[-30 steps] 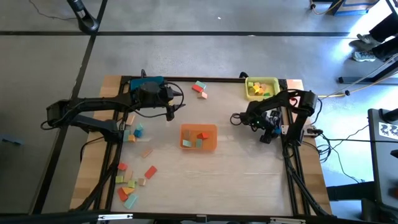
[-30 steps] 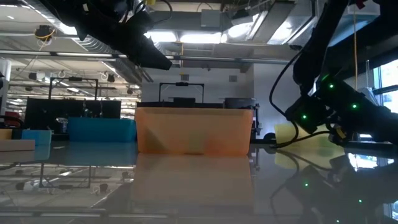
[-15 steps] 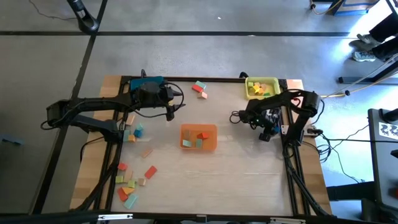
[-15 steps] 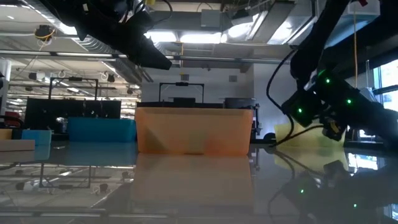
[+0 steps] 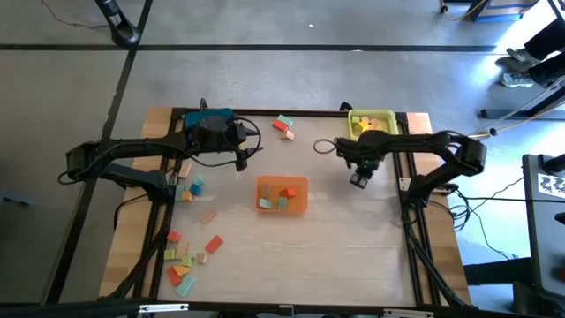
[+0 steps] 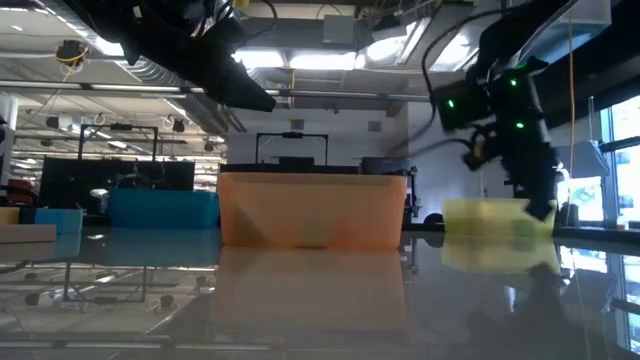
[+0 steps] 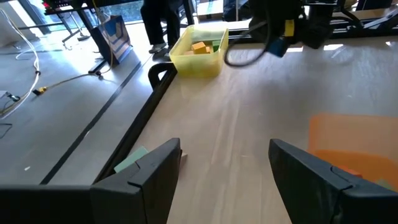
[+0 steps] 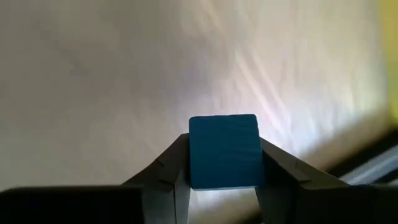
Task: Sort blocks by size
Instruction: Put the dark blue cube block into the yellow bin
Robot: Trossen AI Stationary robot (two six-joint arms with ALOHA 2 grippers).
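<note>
My right gripper hangs over the table between the orange tray and the yellow tray, pointing down, shut on a small blue block. My left gripper waits open above the table, left of the orange tray, with nothing between its fingers. More blocks lie loose at the table's left, near left and far middle. Several blocks rest inside the orange and yellow trays. My right gripper pinches the blue block by two opposite sides between its two fingers. The fingers come from above, pointing steeply down. The block is lifted clear of the table, one square face turned toward the wrist camera.
A blue tray stands at the far left, partly under my left arm. Bare tabletop lies to the right of and in front of the orange tray. The table's dark frame runs along its edges.
My right gripper has risen off the table and moved toward the table's left and far side, away from its own base. It has tipped from a shallow slant to pointing steeply down.
</note>
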